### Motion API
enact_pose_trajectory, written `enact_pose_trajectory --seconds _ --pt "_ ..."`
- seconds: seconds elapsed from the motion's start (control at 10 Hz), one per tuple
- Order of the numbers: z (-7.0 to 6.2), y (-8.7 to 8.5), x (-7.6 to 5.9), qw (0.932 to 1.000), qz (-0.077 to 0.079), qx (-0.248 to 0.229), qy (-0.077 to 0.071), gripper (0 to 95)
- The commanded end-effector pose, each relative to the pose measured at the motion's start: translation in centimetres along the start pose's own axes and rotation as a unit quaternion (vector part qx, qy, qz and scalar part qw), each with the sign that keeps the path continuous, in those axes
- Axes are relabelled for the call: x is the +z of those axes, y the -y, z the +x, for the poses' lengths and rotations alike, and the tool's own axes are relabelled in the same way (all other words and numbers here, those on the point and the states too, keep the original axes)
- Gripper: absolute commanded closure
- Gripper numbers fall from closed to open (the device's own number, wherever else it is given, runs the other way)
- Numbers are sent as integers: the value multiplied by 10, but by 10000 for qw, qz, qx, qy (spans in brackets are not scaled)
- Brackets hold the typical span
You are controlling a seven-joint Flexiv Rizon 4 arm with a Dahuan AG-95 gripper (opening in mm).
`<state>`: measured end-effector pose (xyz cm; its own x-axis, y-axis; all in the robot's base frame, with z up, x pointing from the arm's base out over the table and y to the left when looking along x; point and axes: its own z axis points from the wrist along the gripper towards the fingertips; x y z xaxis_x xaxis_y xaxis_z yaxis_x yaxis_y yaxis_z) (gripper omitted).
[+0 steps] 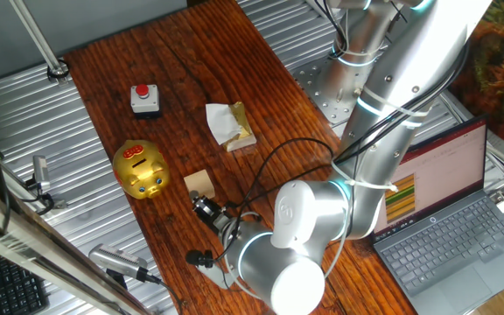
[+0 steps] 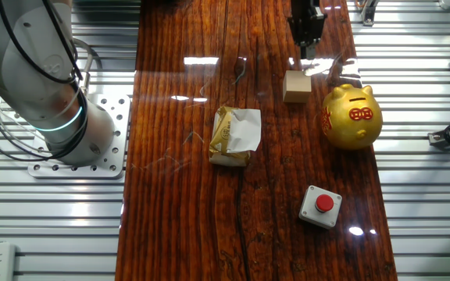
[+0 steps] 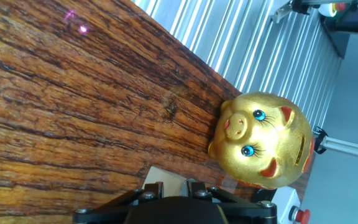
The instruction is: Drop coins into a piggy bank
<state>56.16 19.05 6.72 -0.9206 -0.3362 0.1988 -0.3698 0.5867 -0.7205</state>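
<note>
One pig [image 1: 141,169] sits upright on the table [image 1: 191,79], near the long edge that borders the ribbed metal deck [image 1: 24,122] — snout aimed along the table toward the claw [image 1: 206,210] end, its length running w/ the table. Red patch and coin slot on top of its back, slot seen as a thin dark line in the hand view. Claw is low over the table just beyond the wood cube [image 1: 199,184]; fingers mostly hidden by the arm and cut off in the other fixed view, so can't tell if they're apart or together, nor whether a coin is in them. No coin can be made out anywhere. Cube lies between claw and pig, just beside the pig but apart from it. One crumpled white-and-gold packet [image 2: 235,135] mid-table, well apart from the pig; one red button box [image 2: 321,206] further along the pig's edge. Open wood around the packet and on the pig's tail side — tight only between pig, cube and edge.
</note>
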Motion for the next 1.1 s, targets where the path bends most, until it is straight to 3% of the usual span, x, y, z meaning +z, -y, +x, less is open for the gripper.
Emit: enact_pose_trajectory --seconds 0.1,1.1 --pt "-1 0 2 10000 9 -24 16 760" --pt "1 4 10 9997 91 -180 98 760"
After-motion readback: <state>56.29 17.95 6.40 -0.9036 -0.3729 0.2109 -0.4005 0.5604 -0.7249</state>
